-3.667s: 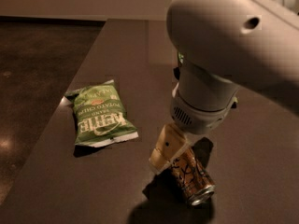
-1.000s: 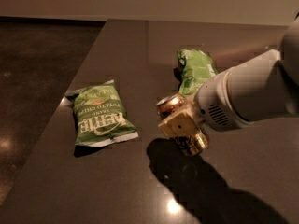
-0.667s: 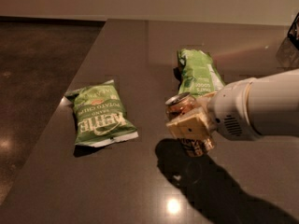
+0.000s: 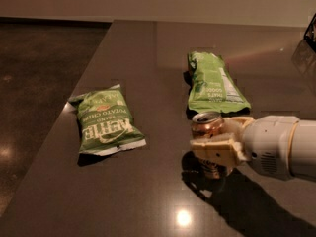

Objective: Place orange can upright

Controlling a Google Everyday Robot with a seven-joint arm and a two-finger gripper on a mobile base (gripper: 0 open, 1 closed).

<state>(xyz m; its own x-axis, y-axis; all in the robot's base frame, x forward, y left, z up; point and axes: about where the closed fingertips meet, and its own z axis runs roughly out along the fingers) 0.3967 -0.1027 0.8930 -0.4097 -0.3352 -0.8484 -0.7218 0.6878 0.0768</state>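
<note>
The orange can [image 4: 207, 126] is held nearly upright over the dark table [image 4: 148, 191], right of centre, with its pull-tab top facing up. My gripper [image 4: 217, 138] reaches in from the right, its cream fingers [image 4: 213, 149] closed around the can's middle. The can's lower part is partly hidden behind the fingers. The white arm housing [image 4: 279, 144] fills the right edge of the view.
A green Kettle chip bag [image 4: 106, 122] lies flat to the left of the can. A second green chip bag [image 4: 212, 83] lies just behind the can. The table's left edge [image 4: 74, 98] runs diagonally, with dark floor beyond. A dark object [image 4: 311, 31] shows at the far right.
The arm has swung from above the can to the right side. The can went from tilted in the gripper to nearly upright, still held, a little farther right.
</note>
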